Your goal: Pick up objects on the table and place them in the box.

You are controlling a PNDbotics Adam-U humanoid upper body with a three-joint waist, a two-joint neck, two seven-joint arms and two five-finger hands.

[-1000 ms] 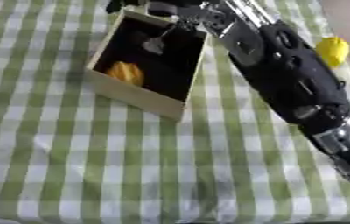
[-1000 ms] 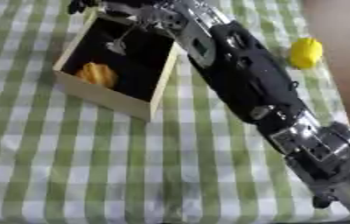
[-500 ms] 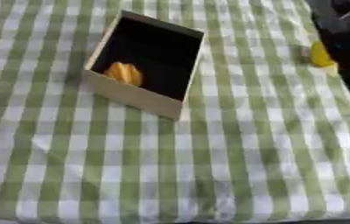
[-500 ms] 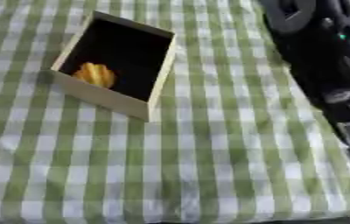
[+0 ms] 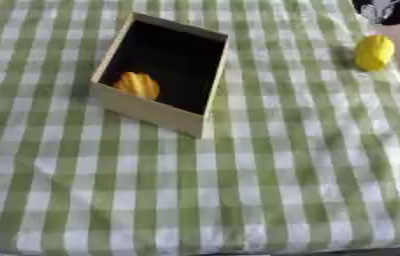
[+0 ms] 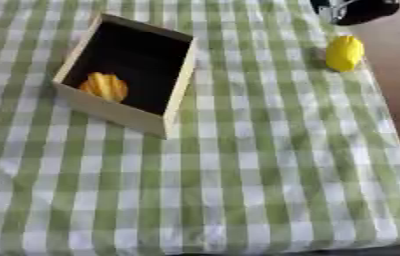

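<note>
A shallow cardboard box (image 6: 107, 113) with a dark inside stands tilted at the upper left of the green-and-white checked cloth. An orange-yellow ridged thing (image 6: 105, 86) lies in its near left corner. A yellow lemon-like fruit (image 6: 344, 52) lies on the cloth at the far right, close to the table's edge. A black and silver part of my right hand (image 6: 354, 10) shows in the top right corner, just beyond the fruit and apart from it. My left hand shows in no view.
The table's right edge (image 6: 394, 100) runs close past the yellow fruit, with brown floor beyond it. The cloth's front edge lies along the bottom of the view.
My right arm, which reached across the table to the box, has drawn back to the top right corner. The box and the yellow fruit have stayed in place.
</note>
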